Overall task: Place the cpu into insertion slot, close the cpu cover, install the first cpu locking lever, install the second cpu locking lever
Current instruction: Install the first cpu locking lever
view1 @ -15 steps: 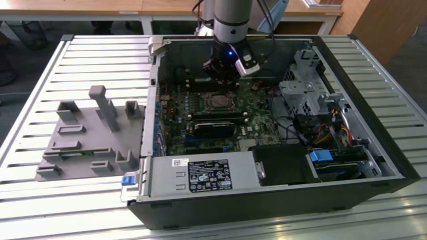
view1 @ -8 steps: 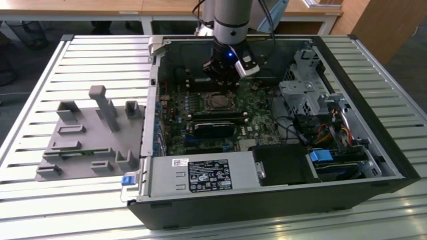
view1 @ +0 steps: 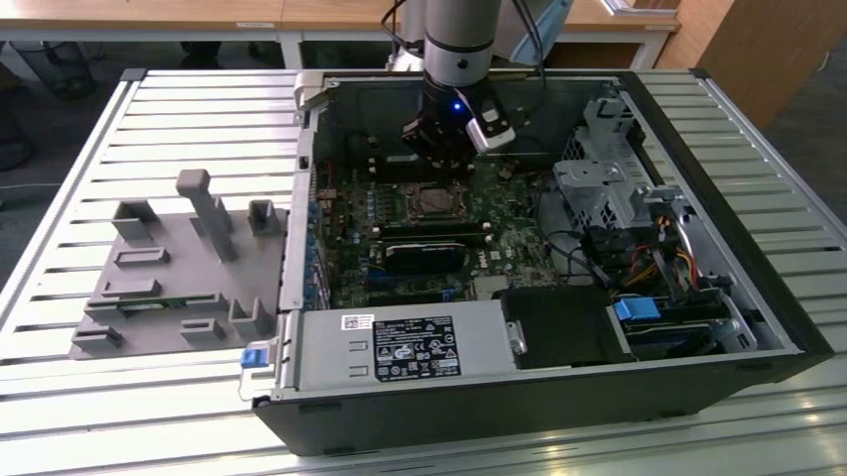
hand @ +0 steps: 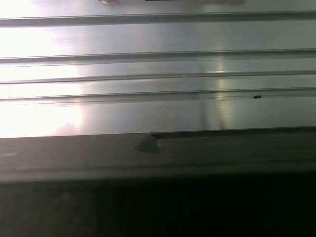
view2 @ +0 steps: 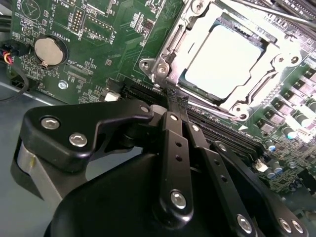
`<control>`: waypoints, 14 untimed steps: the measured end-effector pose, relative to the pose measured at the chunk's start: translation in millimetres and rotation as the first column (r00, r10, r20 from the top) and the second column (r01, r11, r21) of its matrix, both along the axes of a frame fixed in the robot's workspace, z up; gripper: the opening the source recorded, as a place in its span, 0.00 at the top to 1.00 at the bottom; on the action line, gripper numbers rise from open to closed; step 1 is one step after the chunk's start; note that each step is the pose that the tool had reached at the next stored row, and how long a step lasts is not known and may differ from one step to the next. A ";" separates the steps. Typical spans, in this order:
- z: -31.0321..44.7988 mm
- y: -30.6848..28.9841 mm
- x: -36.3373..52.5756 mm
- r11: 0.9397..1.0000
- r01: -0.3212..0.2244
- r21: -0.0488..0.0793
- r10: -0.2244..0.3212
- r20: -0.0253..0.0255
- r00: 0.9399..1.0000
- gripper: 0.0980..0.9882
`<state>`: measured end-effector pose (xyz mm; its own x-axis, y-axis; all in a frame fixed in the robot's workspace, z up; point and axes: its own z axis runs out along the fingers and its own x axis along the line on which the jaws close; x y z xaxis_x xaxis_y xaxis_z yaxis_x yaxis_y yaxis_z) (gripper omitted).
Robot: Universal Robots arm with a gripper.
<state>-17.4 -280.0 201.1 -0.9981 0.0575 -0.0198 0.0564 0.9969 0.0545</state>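
Cpu (view2: 229, 57) seated in slot (view2: 189, 82), pale top showing through the window of cover (view2: 170, 54), which looks folded down flat over it. In the exterior view, found on the green board (view1: 523, 213) at about 6 o'clock from gripper (view1: 443, 157), just beside it. In the second wrist view, gripper (view2: 173, 98) with fingers drawn together, gripping nothing visible, tips at a corner of the cover's frame, touching or nearly so. Judged to be lever work by now, with chip and cover apparently settled. To do it well: press on the lever only, never on the chip's top or the frame's window; keep the push low and along the lever's arc; watch for the hook catching under its tab; stay clear of the memory sticks (view1: 426, 238) at 6 o'clock from the socket. Hard to make out: whether the thin rod (view2: 276, 14) past the far edge of the cover is a lever, and whether latched; glare washing out the chip's surface; fingertip contact masked by the gripper's own black links. First wrist view: ribbed metal of the table (hand: 158, 64) and a dark edge, no help here.
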 end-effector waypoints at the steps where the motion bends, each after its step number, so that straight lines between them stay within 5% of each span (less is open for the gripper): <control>1: 0.0 0.0 0.0 1.000 0.000 0.000 0.000 0.000 1.000 0.99; 14: -2.8 0.0 0.0 1.000 0.000 -0.014 0.000 0.000 1.000 0.99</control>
